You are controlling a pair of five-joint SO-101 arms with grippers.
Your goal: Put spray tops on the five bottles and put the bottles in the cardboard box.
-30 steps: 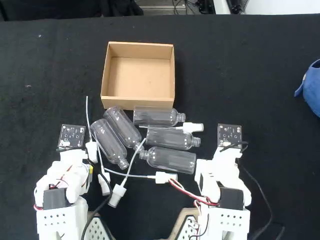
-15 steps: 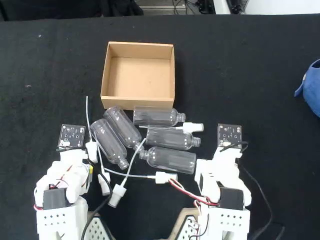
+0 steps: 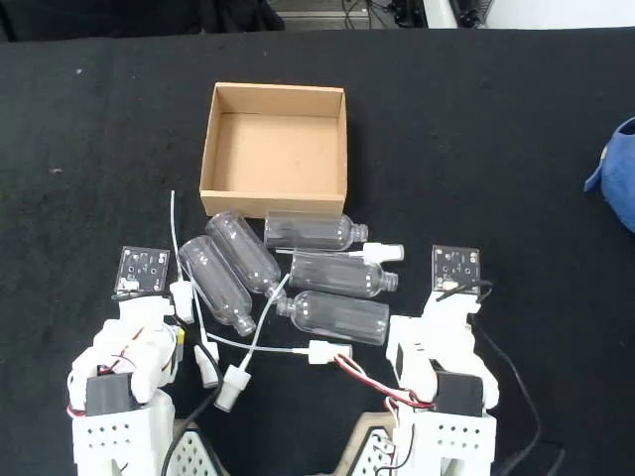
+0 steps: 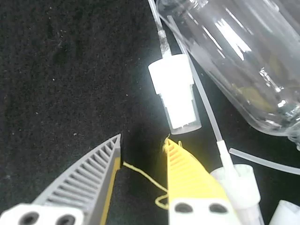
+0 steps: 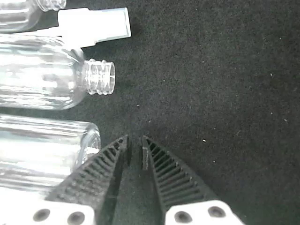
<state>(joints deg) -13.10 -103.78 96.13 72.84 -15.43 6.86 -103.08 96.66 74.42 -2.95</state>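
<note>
The high view's right edge is cutting off a blue object (image 3: 617, 178). The left wrist view's edge is cutting off a clear bottle (image 4: 243, 56).

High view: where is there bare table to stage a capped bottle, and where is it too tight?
Bare table runs right of the cardboard box out to the blue object, and left of the box too. Nothing lies inside the box. Crowded: between the box's front wall and the arms, where five bottles and loose spray tops with tubes lie packed together.
</note>
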